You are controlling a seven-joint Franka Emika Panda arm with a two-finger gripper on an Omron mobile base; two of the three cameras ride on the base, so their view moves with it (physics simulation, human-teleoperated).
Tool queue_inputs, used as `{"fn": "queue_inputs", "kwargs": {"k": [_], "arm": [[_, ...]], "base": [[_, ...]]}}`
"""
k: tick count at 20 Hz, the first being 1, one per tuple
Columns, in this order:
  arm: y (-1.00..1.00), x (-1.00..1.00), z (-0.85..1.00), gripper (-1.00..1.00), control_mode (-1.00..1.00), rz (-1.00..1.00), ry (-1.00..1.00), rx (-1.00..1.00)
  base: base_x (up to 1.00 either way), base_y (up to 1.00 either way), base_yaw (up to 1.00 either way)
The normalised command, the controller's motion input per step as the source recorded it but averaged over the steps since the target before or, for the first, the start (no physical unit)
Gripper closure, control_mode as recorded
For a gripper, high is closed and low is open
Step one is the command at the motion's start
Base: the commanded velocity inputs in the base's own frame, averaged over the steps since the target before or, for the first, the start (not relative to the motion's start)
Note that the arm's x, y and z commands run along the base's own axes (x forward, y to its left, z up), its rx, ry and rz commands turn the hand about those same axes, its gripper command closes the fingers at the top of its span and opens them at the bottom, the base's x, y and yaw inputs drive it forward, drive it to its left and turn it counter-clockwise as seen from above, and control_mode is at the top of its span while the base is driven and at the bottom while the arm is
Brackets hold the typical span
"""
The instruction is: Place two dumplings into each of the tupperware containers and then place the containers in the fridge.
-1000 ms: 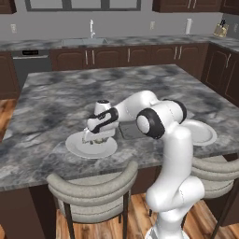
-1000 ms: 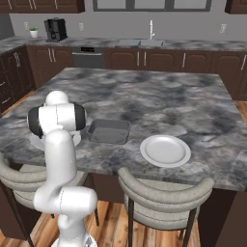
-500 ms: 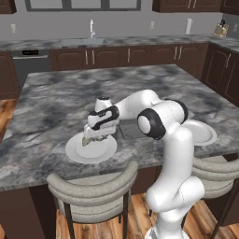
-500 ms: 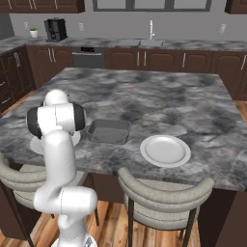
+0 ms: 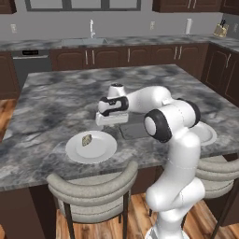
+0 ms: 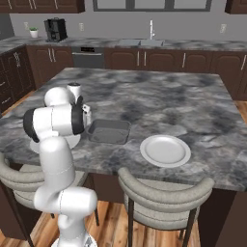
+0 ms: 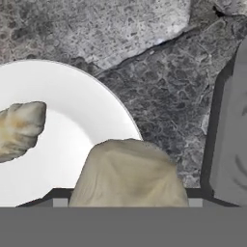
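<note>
The dumpling [image 7: 129, 173] clamped in the gripper [image 7: 126, 202] looks light, soft and easily crushed, best pinched gently across its plump middle.

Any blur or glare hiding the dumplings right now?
Hand view: no glare; the near dumpling looms large and soft-edged, the other dumpling is cut by the frame edge. Left base view: even light, one dumpling small but sharp on the white plate.

In the hand view, a second dumpling [image 7: 19, 129] is cut off at the left edge, the dark grey container [image 7: 230, 135] at the right.
</note>
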Motion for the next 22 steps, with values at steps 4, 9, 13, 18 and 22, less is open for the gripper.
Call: {"fn": "queue_inputs", "kwargs": {"k": [4,9,13,18,22], "arm": [[-0.67,0.08,0.04,1.0,-1.0,-0.1,0.02,0.0],[-0.6,0.14,0.04,1.0,-1.0,-0.1,0.03,0.0],[-0.46,0.11,0.0,1.0,-1.0,-0.07,0.05,0.0],[-0.28,0.18,0.0,1.0,-1.0,-0.06,0.05,0.0],[-0.15,0.2,-0.15,1.0,-1.0,-0.06,0.02,0.0]], "base": [[0.0,0.0,0.0],[0.0,0.0,0.0],[0.0,0.0,0.0],[0.0,0.0,0.0],[0.0,0.0,0.0]]}}
